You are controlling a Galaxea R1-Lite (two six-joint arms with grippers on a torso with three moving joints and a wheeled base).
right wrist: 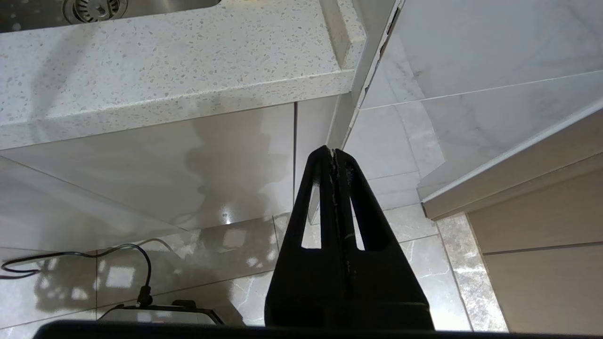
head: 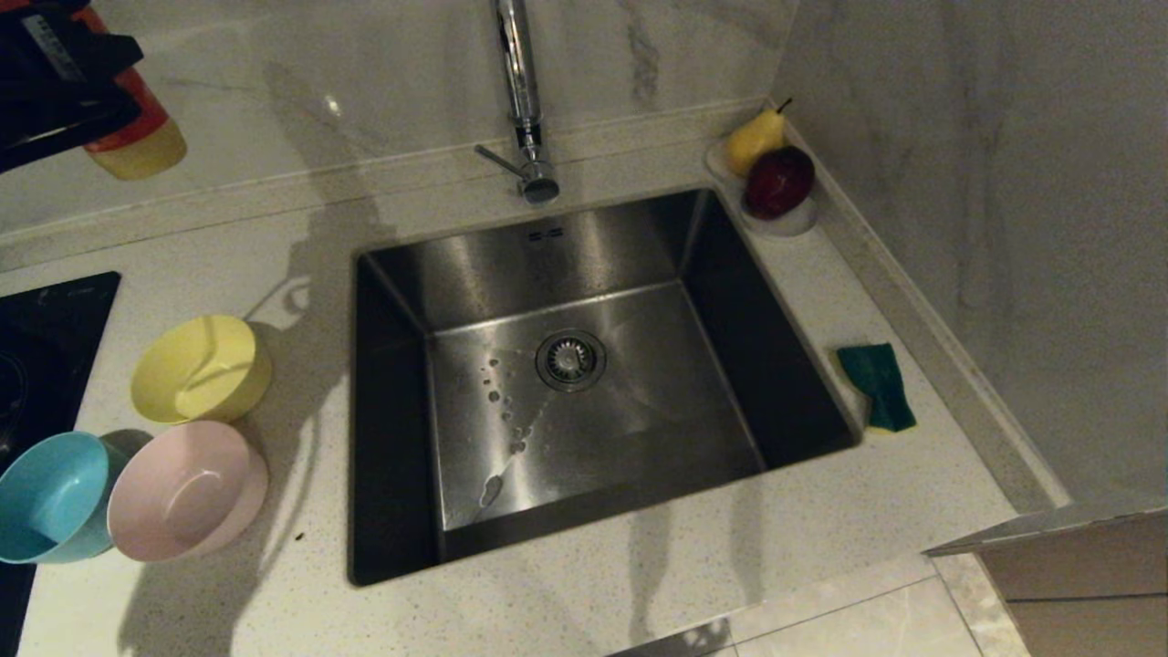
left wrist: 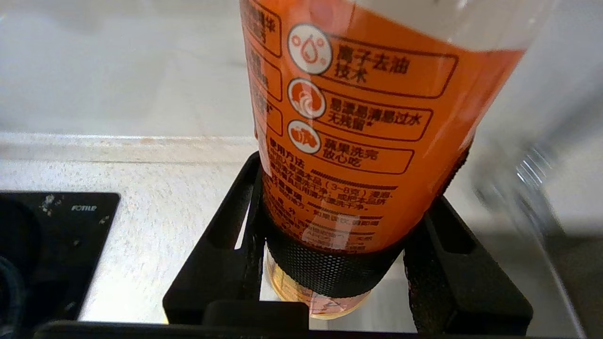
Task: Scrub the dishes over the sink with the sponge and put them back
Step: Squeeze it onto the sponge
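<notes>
Speckled worktop [head: 639,584] surrounds the sink [head: 584,383]; three bowls, yellow [head: 201,368], pink [head: 187,490], blue [head: 50,497], sit untouched at its left, and the sponge [head: 878,385] at its right. No scrubbing is begun: a detergent bottle [left wrist: 358,141] is gripped by the left gripper [left wrist: 337,263], raised at the far left; the right gripper [right wrist: 334,157] is parked, closed, out past the worktop's front edge.

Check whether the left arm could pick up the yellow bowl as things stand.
Probably not yet. The left gripper is shut on an orange bottle, held up at the far left over the counter. The yellow bowl sits uncovered beside the sink, so the way is free once the bottle is set down.
</notes>
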